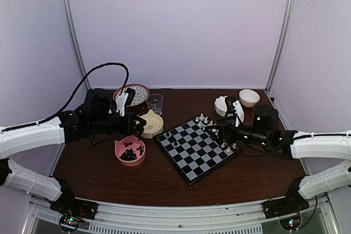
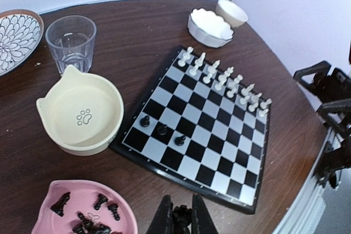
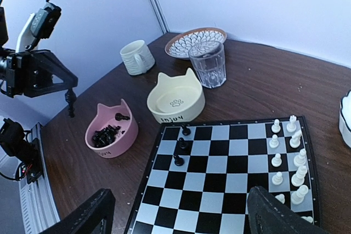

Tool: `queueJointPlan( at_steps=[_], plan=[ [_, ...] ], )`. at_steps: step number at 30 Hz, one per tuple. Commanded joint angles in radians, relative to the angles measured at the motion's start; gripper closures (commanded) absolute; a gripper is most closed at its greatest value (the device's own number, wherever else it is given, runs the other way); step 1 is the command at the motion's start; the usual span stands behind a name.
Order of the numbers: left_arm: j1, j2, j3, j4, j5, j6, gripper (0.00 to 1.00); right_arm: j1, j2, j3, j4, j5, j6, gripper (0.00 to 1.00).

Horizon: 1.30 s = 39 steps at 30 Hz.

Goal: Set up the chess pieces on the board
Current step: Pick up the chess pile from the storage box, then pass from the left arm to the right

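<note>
Chess pieces (image 3: 107, 134), the black ones, mostly lie in the pink bowl (image 3: 130, 130). Just beside it the left gripper (image 2: 181, 220) pinches one between nearly closed jaws. Three stand on the board (image 2: 219, 152) by the cream bowl (image 2: 82, 135). Farther right, the right gripper (image 3: 184, 212) hangs wide open over the board.

You see a dark wood-grain worktop (image 2: 153, 31), faintly glossy; a clear glass tumbler (image 2: 70, 42); a smooth, shiny board (image 2: 203, 130); a smooth pink bowl (image 3: 118, 145).

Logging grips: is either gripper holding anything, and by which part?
Left gripper pinches a black chess piece, apparently near its top; right gripper, open, holds nothing.
</note>
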Motion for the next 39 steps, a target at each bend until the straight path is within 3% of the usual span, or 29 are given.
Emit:
queueJointPlan(
  at_steps=[1,6,17,26,39],
  plan=[
    [-0.002,-0.011,0.005,0.277,0.090,-0.261,0.95,0.044,-0.054,-0.019,0.082,0.001,-0.027,0.13],
    [-0.002,0.059,-0.014,0.518,0.129,-0.512,0.95,0.129,-0.101,0.032,0.023,0.094,-0.034,0.13],
    [-0.001,0.159,-0.084,1.007,0.136,-0.786,0.95,0.279,0.048,0.169,0.111,0.227,0.209,0.13],
    [-0.003,0.222,-0.123,1.223,0.182,-0.914,0.93,0.340,0.268,0.310,0.213,0.279,0.217,0.20],
    [-0.003,0.213,-0.156,1.247,0.177,-0.928,0.93,0.339,0.416,0.378,0.408,0.269,0.275,0.25]
  ],
)
